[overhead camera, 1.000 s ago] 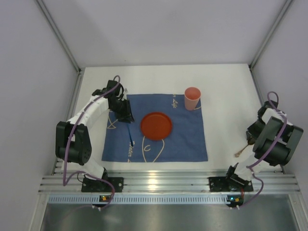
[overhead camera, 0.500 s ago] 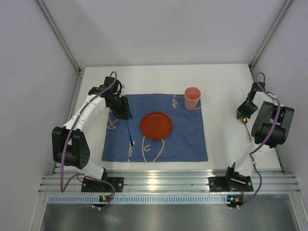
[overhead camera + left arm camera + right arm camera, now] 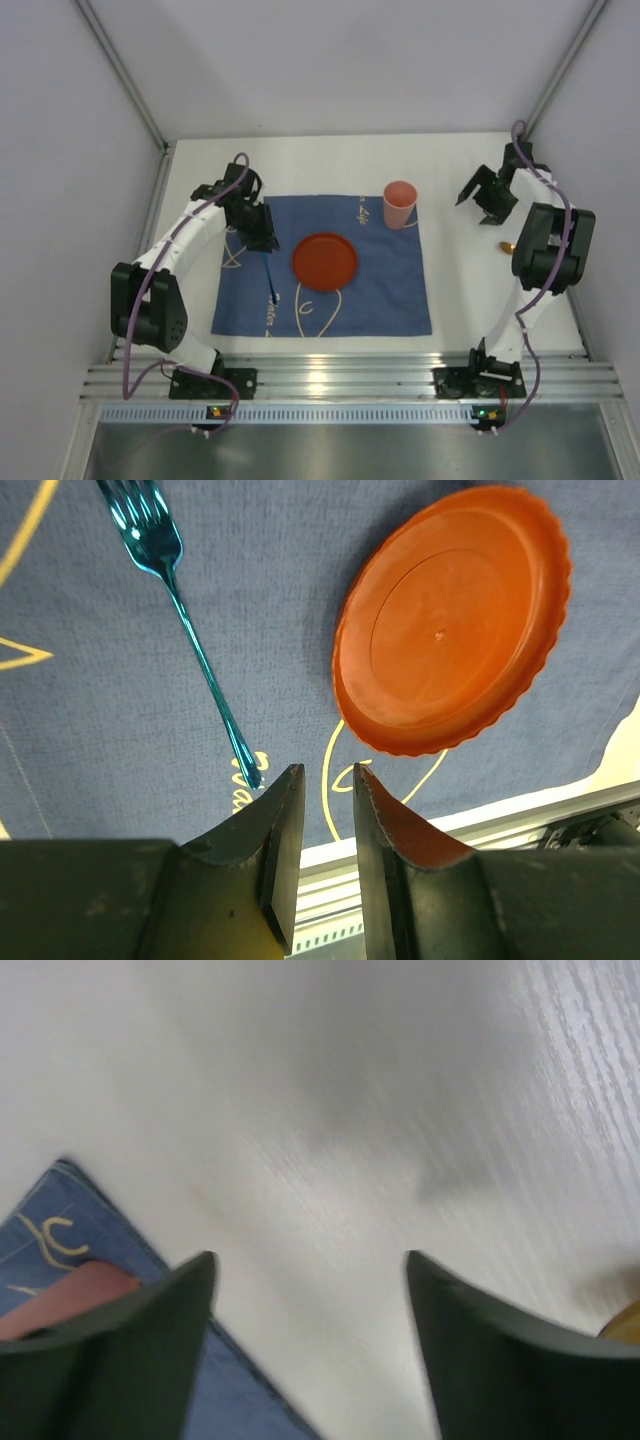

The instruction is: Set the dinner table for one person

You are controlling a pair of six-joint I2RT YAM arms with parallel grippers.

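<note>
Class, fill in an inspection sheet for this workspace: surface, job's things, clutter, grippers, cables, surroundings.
Surface: white dinner table, blue cloth spread on it.
Job's things: orange plate mid-cloth; blue fork left of it, apart; pink cup upright at the cloth's far right corner; golden item by the right arm, mostly hidden.
Clutter: nothing seen.
Grippers: left gripper fingers nearly together, empty; right gripper open, empty, over bare table.
Cables: purple cable along each arm.
Surroundings: grey walls; aluminium rail at near edge.
</note>
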